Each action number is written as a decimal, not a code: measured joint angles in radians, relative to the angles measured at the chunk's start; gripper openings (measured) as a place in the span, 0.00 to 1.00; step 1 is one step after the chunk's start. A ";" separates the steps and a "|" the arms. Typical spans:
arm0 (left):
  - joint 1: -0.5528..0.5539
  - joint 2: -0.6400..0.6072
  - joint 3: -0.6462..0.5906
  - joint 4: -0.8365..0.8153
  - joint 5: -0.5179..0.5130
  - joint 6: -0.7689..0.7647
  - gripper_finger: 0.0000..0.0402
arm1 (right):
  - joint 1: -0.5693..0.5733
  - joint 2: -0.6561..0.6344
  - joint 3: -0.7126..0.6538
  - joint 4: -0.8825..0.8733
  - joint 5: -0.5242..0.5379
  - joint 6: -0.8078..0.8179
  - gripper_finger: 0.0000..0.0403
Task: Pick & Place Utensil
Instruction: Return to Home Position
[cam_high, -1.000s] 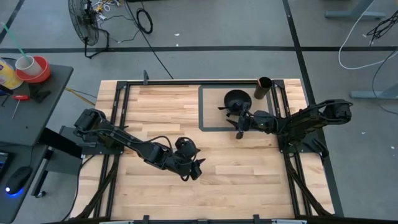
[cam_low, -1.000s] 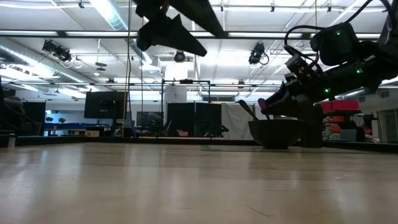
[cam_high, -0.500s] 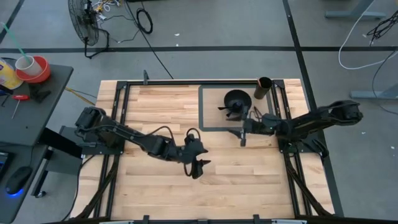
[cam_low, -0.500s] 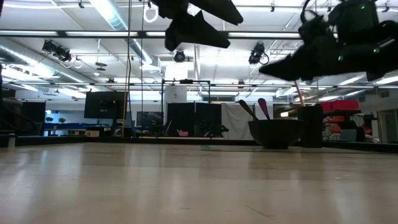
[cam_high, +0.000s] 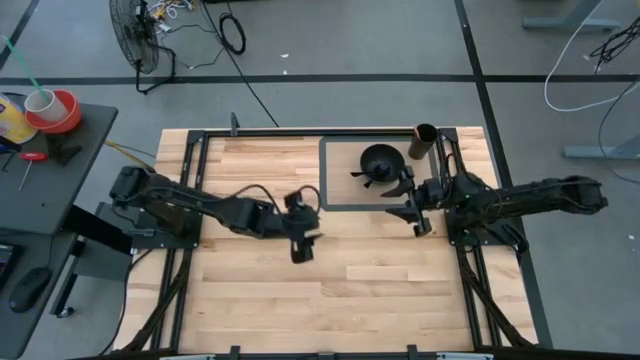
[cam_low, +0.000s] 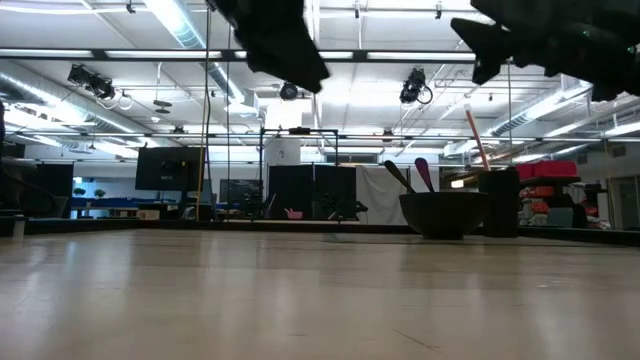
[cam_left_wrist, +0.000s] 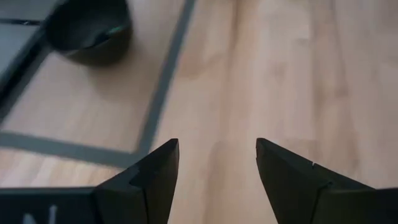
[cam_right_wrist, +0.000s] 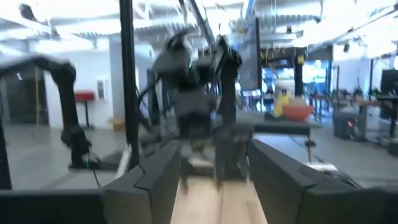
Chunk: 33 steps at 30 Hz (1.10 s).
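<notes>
1. Both arms are pulling back! The left gripper (cam_high: 300, 250) has swung in from the front of the table (cam_high: 380, 290) toward its middle. The right gripper (cam_high: 410, 205) has lifted off the bowl side, with its arm now stretched out level.
2. Left fingers are about half open with only bare wood between them. The right pair is also apart and carrying nothing.
3. All the utensils are home. The spoon (cam_low: 397, 175) and fork (cam_low: 423, 172) lean out of the black bowl (cam_high: 378, 158) on the mat (cam_high: 340, 185), and the orange straw (cam_low: 473, 137) stands in the black cup (cam_high: 423, 140) at the mat's far right corner.
4. The danger is on the right: that gripper hangs high above the table. A low or wide swing could clip the protruding handles or the tall straw and tip the cup, which sits close to the table's edge.
5. There's plenty of room elsewhere. The front half of the table is open wood, and the grippers are well apart.
</notes>
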 joint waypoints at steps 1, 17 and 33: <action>0.003 -0.016 0.000 -0.028 -0.005 0.003 0.54 | -0.005 -0.032 0.000 -0.058 0.000 -0.012 0.47; 0.006 -0.151 -0.185 -0.124 -0.167 -0.048 0.39 | 0.076 -0.514 0.000 -0.745 0.189 -0.128 0.23; 0.059 -0.161 -0.441 0.264 -0.136 -0.145 0.27 | 0.204 -0.578 -0.005 -0.851 0.142 -0.065 0.01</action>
